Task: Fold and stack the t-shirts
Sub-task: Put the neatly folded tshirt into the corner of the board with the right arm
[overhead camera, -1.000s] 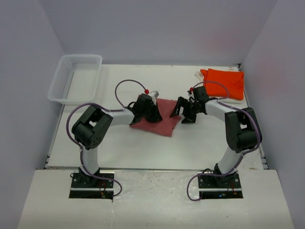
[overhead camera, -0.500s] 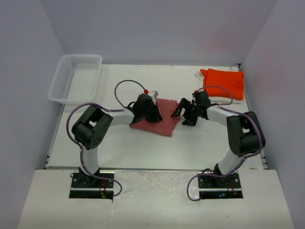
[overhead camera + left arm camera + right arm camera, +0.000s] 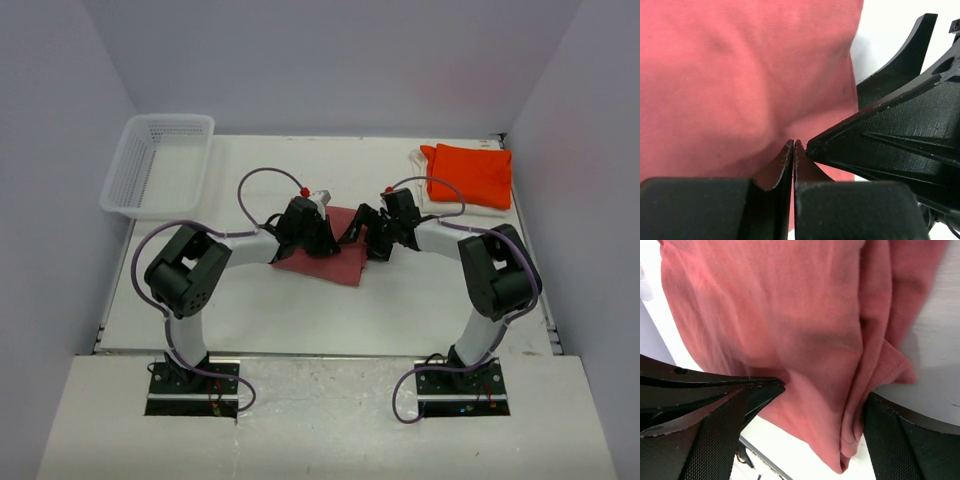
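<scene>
You're looking at a plain white counter (image 3: 300, 310) closed in on three sides by matte, pale grey-lavender panels. A back wall (image 3: 330, 60) stands along its far edge, and a left wall (image 3: 50, 200) and a right wall (image 3: 590, 150) rise from its side edges. Along the near edge a thin seam separates the counter from a lighter front ledge (image 3: 320, 430). The light is soft and even, the shadows faint. A slight pinkish tint shows on the back wall above the far right corner.
</scene>
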Robot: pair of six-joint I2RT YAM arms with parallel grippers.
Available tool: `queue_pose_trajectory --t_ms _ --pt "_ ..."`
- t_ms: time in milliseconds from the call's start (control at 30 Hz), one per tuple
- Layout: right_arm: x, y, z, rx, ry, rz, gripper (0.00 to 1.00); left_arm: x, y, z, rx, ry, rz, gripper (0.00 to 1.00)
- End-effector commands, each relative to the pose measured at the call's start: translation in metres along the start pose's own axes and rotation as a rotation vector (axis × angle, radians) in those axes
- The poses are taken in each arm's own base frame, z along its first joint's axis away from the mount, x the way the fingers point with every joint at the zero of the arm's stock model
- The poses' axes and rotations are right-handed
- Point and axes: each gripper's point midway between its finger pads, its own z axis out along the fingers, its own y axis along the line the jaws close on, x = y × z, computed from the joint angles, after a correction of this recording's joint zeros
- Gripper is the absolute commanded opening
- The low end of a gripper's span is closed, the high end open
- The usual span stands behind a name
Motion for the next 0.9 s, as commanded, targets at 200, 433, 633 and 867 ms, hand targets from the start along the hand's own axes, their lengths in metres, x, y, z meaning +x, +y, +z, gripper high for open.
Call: queue_pose_trajectory --t_ms 200,433,633,867 --pt "0.025 -0.041 0.025 0.153 0.029 0.056 0.83 -0.011 -0.029 -0.02 0.09 -0.048 0.034 0.0" --pt "0.025 -0.045 0.031 0.165 0.028 0.097 0.67 -0.002 -0.025 -0.016 0.1 -0.027 0.023 0.0" --pt "0.023 -0.043 0.035 0.165 0.027 0.103 0.29 0.001 -0.025 -0.016 0.108 -0.021 0.026 0.0" --pt "0.02 -0.046 0.032 0.193 0.013 0.085 0.0 -0.007 -0.03 -0.029 0.103 -0.046 0.049 0.0"
